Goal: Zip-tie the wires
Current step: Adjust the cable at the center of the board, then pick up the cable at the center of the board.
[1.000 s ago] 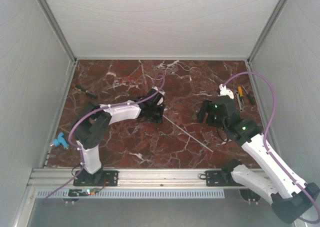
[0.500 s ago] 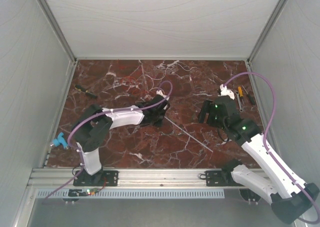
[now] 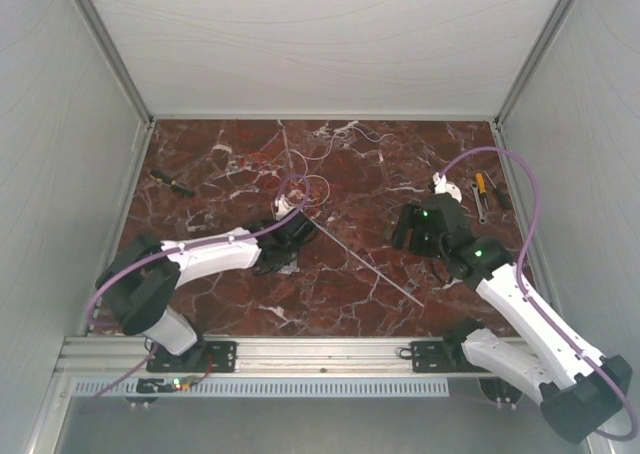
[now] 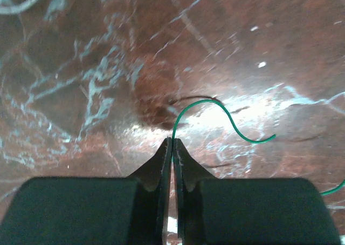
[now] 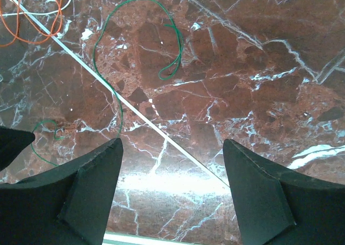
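My left gripper [image 4: 172, 142] is shut on a thin green wire [image 4: 209, 99] that curls up and to the right from the fingertips. In the top view that gripper [image 3: 305, 229] sits low over the table's middle, just short of the orange and white wires [image 3: 305, 186]. The zip tie [image 3: 375, 269] lies straight and diagonal on the marble. It runs to the left of my right gripper [image 5: 172, 142], which hangs open above the table. The right wrist view shows the zip tie [image 5: 161, 131] crossing a looping green wire [image 5: 95, 56], with orange wire [image 5: 38, 40] and white wire [image 5: 54, 10] at top left.
Small hand tools [image 3: 480, 194] lie at the back right by the wall. A dark tool with a yellow tip [image 3: 172, 182] lies at the back left. Grey walls enclose the table on three sides, and a metal rail [image 3: 320, 352] runs along the near edge.
The left arm has stretched out lower and drawn back toward the near left, uncovering the wire loops, and its jaws have shut on the green wire. The right arm has barely shifted.
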`<state>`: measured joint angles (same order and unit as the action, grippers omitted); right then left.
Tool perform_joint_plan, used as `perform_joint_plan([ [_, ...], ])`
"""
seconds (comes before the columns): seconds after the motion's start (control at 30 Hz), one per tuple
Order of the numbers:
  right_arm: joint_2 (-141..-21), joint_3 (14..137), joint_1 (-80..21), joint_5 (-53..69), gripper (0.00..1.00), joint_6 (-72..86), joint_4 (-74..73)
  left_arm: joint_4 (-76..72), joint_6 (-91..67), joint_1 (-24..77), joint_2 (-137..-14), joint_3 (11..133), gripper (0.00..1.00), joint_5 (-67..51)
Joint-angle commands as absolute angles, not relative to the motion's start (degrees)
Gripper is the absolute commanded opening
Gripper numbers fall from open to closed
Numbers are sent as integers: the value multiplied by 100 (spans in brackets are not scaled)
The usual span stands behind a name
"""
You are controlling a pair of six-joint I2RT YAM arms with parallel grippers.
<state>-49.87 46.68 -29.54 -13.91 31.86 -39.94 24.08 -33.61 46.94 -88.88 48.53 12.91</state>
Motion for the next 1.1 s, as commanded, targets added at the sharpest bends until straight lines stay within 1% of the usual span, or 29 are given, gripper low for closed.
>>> perform_joint_plan([
  [0.0,-5106,4554,-2927,-1269,73,3321,-3616,2848,-4120,4713,-8881,4710,0,1467],
  [0.23,-5150,4509,-2923,-1299,73,3343,-3531,3121,-4644,4720,-8811,4527,0,1700],
  [0.27,-5143,4503,-2921,-1309,73,3340,-3538,3139,-4644,4720,-8815,4541,2,1704],
  [0.3,-5133,4500,-2915,-1317,73,3340,-3536,3153,-4629,4720,-8801,4550,6,1694],
  [0.33,-5126,4504,-2905,-1330,73,3330,-3548,3156,-4599,4720,-8783,4561,13,1678],
  [0.43,-5100,4520,-2855,-1345,73,3310,-3546,3161,-4516,4715,-8619,4561,43,1580],
  [0.47,-5086,4537,-2831,-1354,73,3297,-3551,3201,-4521,4719,-8556,4569,48,1559],
  [0.53,-5063,4558,-2773,-1362,73,3260,-3573,3335,-4532,4719,-8374,4606,57,1540],
  [0.63,-5006,4611,-2680,-1371,73,3184,-3605,3616,-4538,4718,-7998,4737,67,1554],
  [0.73,-4960,4679,-2592,-1375,74,3090,-3654,3945,-4340,4705,-7530,5007,80,1810],
  [0.8,-4948,4738,-2538,-1372,74,3018,-3675,4188,-4153,4679,-7227,5228,95,2085],
  [0.83,-4941,4763,-2509,-1371,74,2989,-3694,4268,-3990,4634,-7099,5346,99,2190],
  [0.97,-4924,4829,-2455,-1356,74,2935,-3703,4537,-3307,4002,-6662,5717,99,2160],
  [1.03,-4922,4835,-2425,-1334,74,2922,-3709,4484,-2928,3466,-6439,5813,99,1766],
  [1.07,-4920,4841,-2426,-1324,74,2934,-3709,4310,-2708,3176,-6319,5809,98,1491],
])
